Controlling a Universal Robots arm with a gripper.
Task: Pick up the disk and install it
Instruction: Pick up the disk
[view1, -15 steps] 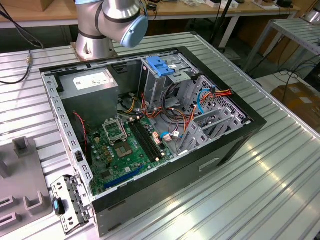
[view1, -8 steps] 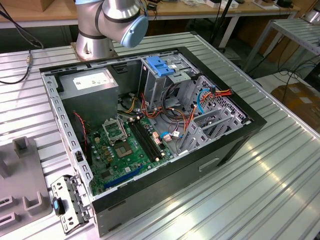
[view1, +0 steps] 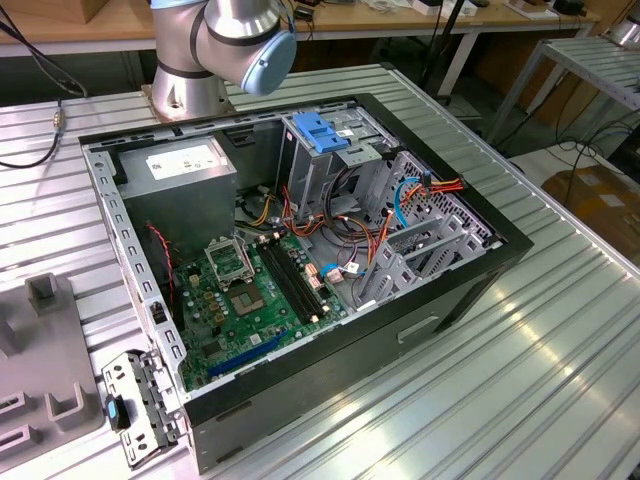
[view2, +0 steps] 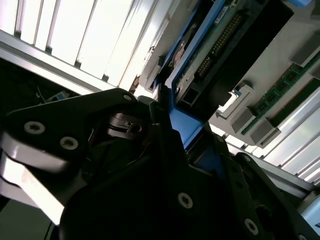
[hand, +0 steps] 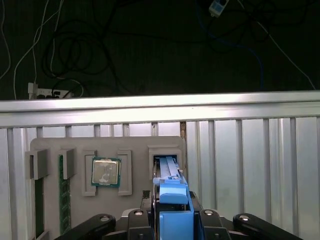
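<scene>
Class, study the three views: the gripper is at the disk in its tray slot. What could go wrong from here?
1. The disk sits in a narrow slot of the grey tray; pulled off-axis by the gripper, it may jam or drag the tray.
2. A processor lies in the next pocket and could be knocked.
3. Loose cables crowd the drive cage and might snag the disk.

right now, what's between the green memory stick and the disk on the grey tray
A square processor chip in its own holder sits between the memory stick and the disk, seen in the first wrist view.
</scene>
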